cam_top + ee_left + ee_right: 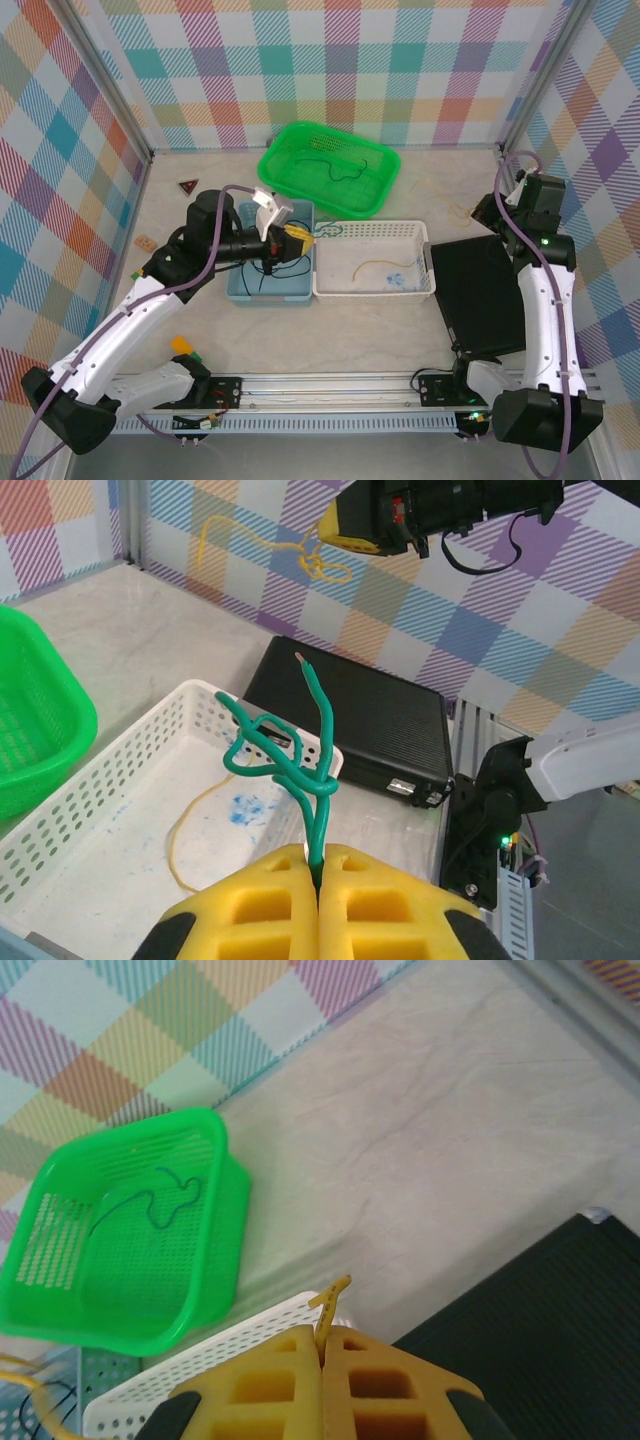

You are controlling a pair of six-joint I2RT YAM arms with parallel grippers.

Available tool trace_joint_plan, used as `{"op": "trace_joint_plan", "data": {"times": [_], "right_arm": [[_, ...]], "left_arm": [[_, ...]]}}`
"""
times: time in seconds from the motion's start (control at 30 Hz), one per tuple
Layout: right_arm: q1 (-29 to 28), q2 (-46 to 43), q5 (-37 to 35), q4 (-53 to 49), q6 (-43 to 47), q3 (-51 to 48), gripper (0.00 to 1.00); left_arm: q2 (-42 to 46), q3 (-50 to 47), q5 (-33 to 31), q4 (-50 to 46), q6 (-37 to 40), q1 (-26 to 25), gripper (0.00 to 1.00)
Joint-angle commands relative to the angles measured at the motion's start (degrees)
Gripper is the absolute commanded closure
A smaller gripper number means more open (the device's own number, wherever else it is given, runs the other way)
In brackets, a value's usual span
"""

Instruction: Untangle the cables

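The green cable is pinched between the left gripper's pressed-together jaws, and its knot stands free above the white basket. A pull from here would likely just drag the cable along, since nothing holds its other side. The right gripper pinches only a stub of yellow cable, so a tug could slip it out.

Checked walls enclose a pale table. On the table, seen from above:
- The green basket sits at 12 o'clock and holds a dark cable.
- A black case lies at 4.
- The white basket is at the centre and holds a second yellow cable.
- A blue tray sits at the white basket's 9.
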State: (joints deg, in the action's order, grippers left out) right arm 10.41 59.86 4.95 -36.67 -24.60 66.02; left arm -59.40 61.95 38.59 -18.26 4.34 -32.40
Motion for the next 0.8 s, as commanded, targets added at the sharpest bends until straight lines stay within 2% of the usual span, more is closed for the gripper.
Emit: {"op": "trace_joint_plan", "data": {"times": [0.0, 0.27, 0.43, 0.53, 0.77], "right_arm": [[1.3, -0.4, 0.1, -0.4, 0.2, 0.4, 1.00], [1.3, -0.2, 10.9, 2.0, 6.4, -0.8, 1.00], [0.4, -3.6, 13.8, 4.1, 11.2, -5.7, 1.00], [-1.2, -5.3, 15.7, 5.4, 13.6, -7.7, 1.00], [-7.3, -7.3, 24.6, 11.7, 20.6, -11.2, 1.00]], "left_arm": [[0.4, -1.2, 3.6, -1.3, 1.5, 2.1, 1.00], [-0.9, -0.7, 6.7, -1.2, 3.9, 2.8, 1.00], [-1.2, -0.2, 7.7, -2.5, 5.0, 3.3, 1.00], [-1.1, -0.1, 9.3, -3.0, 5.9, 3.6, 1.00], [-2.3, 0.6, 16.2, -4.4, 13.9, 3.7, 1.00]]}}
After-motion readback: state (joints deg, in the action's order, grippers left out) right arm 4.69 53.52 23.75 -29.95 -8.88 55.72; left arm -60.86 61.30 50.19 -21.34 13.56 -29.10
